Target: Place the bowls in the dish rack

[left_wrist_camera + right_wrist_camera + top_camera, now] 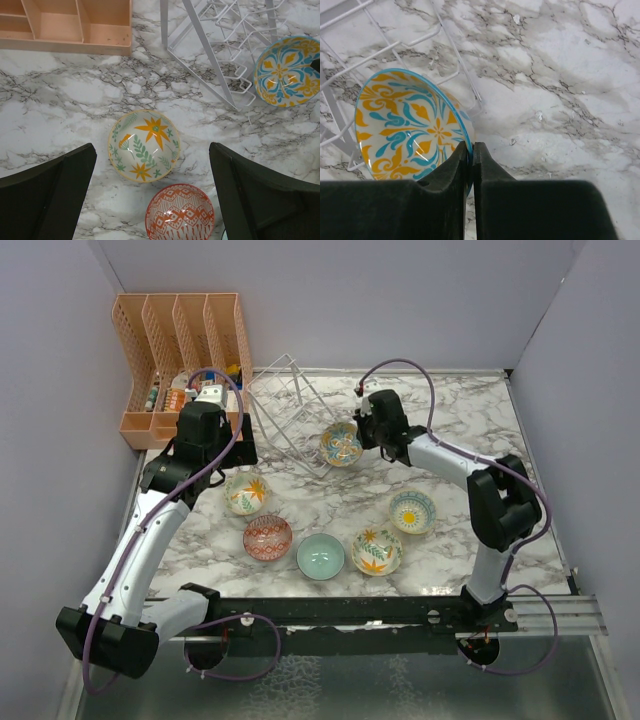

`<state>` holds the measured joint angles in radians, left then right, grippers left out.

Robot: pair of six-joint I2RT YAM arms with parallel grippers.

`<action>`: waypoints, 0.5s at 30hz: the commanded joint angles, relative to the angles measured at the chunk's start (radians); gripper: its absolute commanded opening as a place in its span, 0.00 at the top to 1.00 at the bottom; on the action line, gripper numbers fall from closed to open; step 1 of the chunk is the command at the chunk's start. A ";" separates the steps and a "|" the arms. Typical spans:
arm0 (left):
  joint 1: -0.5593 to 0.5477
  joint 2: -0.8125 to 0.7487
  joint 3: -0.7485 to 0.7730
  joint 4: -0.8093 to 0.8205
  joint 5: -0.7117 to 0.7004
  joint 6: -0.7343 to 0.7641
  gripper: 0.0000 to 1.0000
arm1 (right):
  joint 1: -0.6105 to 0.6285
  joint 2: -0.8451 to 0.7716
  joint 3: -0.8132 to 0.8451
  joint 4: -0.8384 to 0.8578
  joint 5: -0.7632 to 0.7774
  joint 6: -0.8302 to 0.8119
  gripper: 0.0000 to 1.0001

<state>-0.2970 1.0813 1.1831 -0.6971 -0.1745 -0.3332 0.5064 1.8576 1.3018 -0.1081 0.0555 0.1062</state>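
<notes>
My right gripper is shut on the rim of the blue-patterned bowl, which sits tilted at the front right end of the white wire dish rack. In the top view that bowl lies just left of the right gripper. Open and empty, my left gripper hovers above a cream leaf-print bowl and a red-patterned bowl. On the marble sit the leaf-print bowl, the red bowl, a teal bowl, a second cream flower bowl and a yellow-sun bowl.
An orange slotted organizer stands at the back left, close beside the rack. Small items lie in the organizer's compartments. Grey walls close in the table on three sides.
</notes>
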 commanded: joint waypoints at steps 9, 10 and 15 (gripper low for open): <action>-0.006 -0.007 0.000 0.024 -0.024 0.018 0.01 | 0.008 -0.171 -0.128 -0.073 0.077 -0.021 0.99; -0.006 -0.007 -0.001 0.025 -0.021 0.017 0.01 | 0.005 -0.190 -0.139 -0.079 0.070 -0.016 0.99; -0.007 -0.004 0.000 0.033 -0.014 0.014 0.01 | -0.030 -0.226 -0.164 -0.124 0.058 0.037 0.99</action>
<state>-0.2970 1.0813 1.1831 -0.6960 -0.1780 -0.3264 0.5064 1.6882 1.1366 -0.2199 0.1154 0.0959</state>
